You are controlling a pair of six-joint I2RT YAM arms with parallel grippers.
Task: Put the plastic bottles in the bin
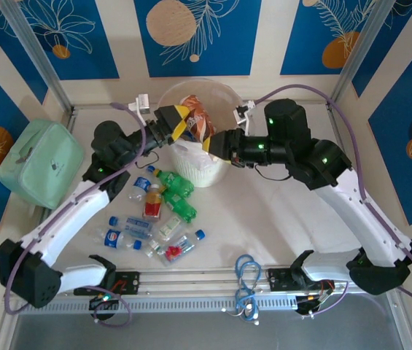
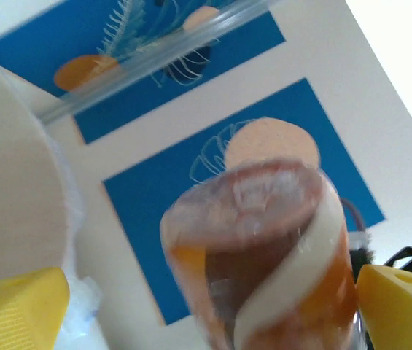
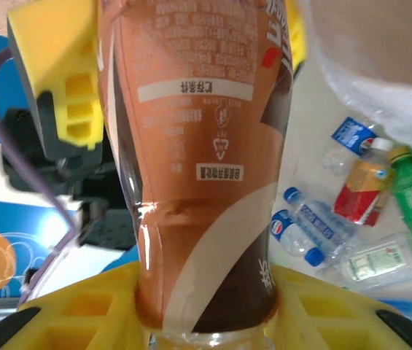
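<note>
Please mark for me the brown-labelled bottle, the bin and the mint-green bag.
brown-labelled bottle (image 3: 198, 146): right wrist view, middle of its label.
bin (image 1: 204, 173): top external view, its white front wall.
mint-green bag (image 1: 41, 164): top external view, middle of its broad face.

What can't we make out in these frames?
- Bin contents: top view, partly blocked by the brown bottle.
- Brown bottle's cap: right wrist view, cut off at bottom edge.
- Loose bottles count: top view, overlapping, too small.
- Label text: left wrist view, blurred.

Mint-green bag far left, blue cable, seemingly coiled, near edge
</note>
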